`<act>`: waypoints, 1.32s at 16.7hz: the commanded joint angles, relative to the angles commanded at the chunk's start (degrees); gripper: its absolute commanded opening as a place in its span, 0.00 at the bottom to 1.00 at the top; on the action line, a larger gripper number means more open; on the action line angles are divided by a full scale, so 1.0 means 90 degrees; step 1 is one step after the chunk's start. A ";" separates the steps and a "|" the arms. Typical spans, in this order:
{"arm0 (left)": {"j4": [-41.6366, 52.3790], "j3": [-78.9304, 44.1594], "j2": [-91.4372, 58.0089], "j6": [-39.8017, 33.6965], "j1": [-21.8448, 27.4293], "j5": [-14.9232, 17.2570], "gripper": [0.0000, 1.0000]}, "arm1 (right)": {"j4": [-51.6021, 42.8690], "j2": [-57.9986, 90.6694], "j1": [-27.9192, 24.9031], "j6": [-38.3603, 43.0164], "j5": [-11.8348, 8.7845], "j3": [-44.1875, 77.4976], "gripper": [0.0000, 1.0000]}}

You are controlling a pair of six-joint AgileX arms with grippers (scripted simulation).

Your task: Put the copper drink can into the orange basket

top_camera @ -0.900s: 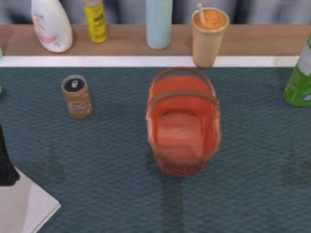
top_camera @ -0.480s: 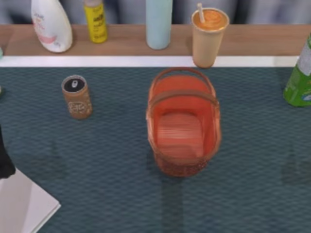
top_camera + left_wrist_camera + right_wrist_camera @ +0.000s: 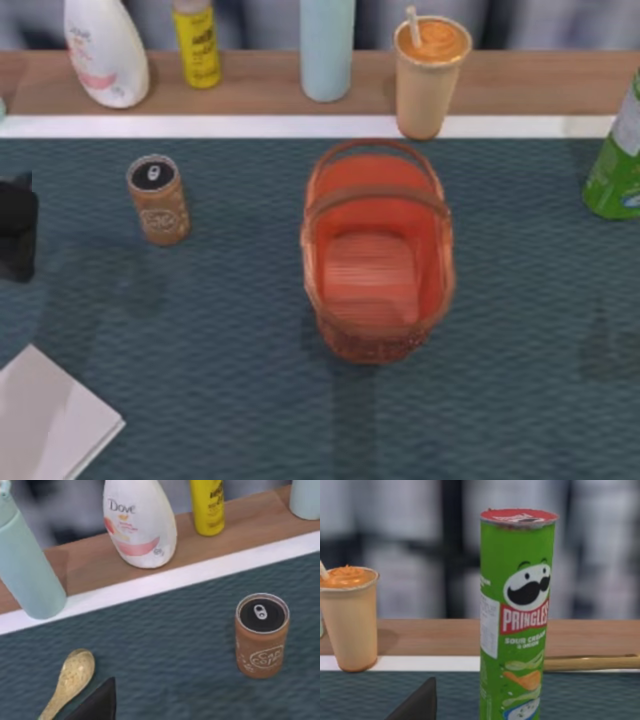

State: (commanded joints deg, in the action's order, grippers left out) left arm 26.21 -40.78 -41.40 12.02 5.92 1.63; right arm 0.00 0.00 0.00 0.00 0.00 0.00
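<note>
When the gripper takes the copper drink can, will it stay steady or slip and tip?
The copper drink can stands upright on the table's textured teal mat, so probably steady until nudged. Its smooth round metal side may slip between fingers. If it tips, it would likely roll.

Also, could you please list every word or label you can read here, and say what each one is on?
"Dove": white bottle.
"PRINGLES", "SOUR CREAM & ONION": green tube.
Copper drink can: pale logo, too blurred to read.
Yellow bottle: dark print, unreadable.
</note>
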 joint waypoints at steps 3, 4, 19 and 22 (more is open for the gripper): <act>0.1185 -0.1613 -0.1988 0.0509 0.0213 0.0033 1.00 | 0.0000 0.0000 0.0000 0.0000 0.0000 0.0000 1.00; 0.1582 -0.2161 -0.2677 0.0680 0.0279 0.0038 1.00 | 0.0000 0.0000 0.0000 0.0000 0.0000 0.0000 1.00; 0.5276 -0.8653 -1.0344 0.2488 0.0738 -0.0143 1.00 | 0.0000 0.0000 0.0000 0.0000 0.0000 0.0000 1.00; 0.5322 -0.8788 -1.0481 0.2518 0.0740 -0.0153 1.00 | 0.0000 0.0000 0.0000 0.0000 0.0000 0.0000 1.00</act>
State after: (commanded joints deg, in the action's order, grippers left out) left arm 74.11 -119.88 -135.73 34.68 12.58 0.25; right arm 0.00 0.00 0.00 0.00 0.00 0.00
